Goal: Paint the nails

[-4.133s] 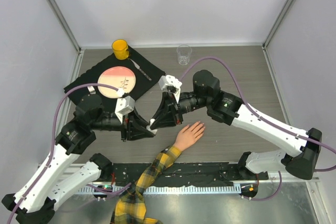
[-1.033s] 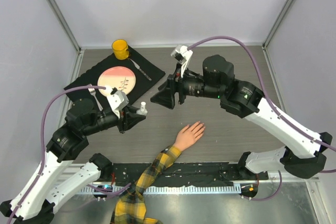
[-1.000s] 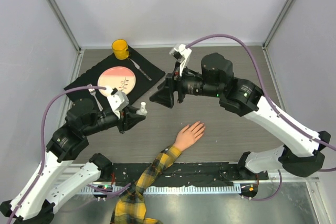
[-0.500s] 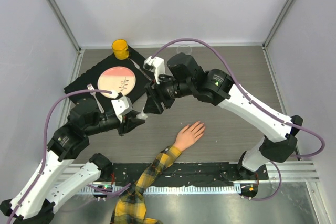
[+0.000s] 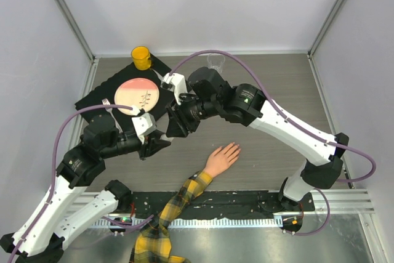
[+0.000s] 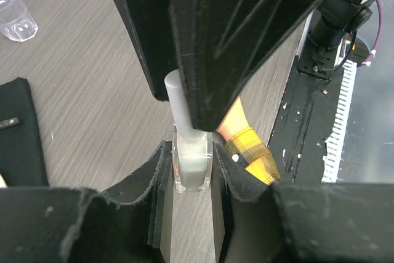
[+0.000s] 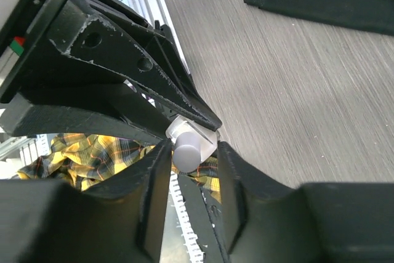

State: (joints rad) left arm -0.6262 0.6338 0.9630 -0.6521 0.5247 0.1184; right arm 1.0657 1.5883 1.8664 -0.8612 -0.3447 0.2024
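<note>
The peach mannequin hand (image 5: pixel 221 157) lies palm down on the table, on an arm in a yellow-black plaid sleeve (image 5: pixel 178 200). Its nails at the fingertips (image 5: pixel 236 147) are too small to make out. My left gripper (image 5: pixel 161 145) is shut on the small clear bottle (image 6: pixel 192 165), holding it upright to the left of the hand. My right gripper (image 5: pixel 175 129) is open over the bottle. Its fingers straddle the white cap (image 7: pixel 186 149); one finger touches it, the other stands a little off. In the left wrist view the right gripper's fingers (image 6: pixel 246 35) hide most of the hand.
A black mat (image 5: pixel 175 84) with a pink plate (image 5: pixel 136 95), a fork and a knife lies at the back left. A yellow cup (image 5: pixel 141 57) stands behind it. A clear glass (image 5: pixel 215 61) stands at the back centre. A black rail (image 5: pixel 246 201) runs along the near edge.
My right arm has swung left and down from above the table's middle; its open fingers now sit round the bottle's cap. My left gripper has kept hold of the bottle, almost in place.
</note>
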